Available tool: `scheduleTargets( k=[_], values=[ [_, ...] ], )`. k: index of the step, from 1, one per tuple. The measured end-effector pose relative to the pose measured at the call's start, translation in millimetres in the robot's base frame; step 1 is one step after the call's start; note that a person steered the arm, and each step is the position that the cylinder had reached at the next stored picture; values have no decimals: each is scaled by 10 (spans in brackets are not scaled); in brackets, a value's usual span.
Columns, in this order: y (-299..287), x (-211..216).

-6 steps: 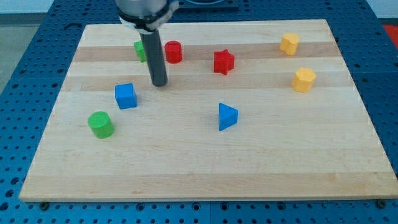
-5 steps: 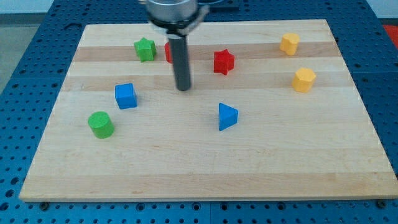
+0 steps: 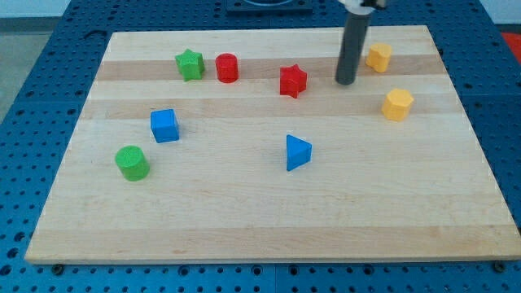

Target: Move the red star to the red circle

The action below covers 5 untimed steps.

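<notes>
Pale wooden desk [image 3: 269, 212] on blue perforated base [image 3: 24, 163]; no legible brands, labels or writing. Rod only, no gripper fitted, so no gripper state to record. My tip [image 3: 345, 82] moving low at the view's right of the red star block [image 3: 293, 80], apart from it, near the yellow block [image 3: 378, 57]. Red star block lying near the view's top, well right of the red cylinder block [image 3: 227, 67]. Green star block [image 3: 190, 64] just left of that cylinder.
</notes>
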<state>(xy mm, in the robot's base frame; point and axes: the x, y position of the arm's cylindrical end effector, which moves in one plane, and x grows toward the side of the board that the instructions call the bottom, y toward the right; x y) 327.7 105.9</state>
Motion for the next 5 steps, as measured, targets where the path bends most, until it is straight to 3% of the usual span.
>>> scheduleTargets(
  k=[3,5],
  values=[
    [-1420,1],
    [-721,438]
  ],
)
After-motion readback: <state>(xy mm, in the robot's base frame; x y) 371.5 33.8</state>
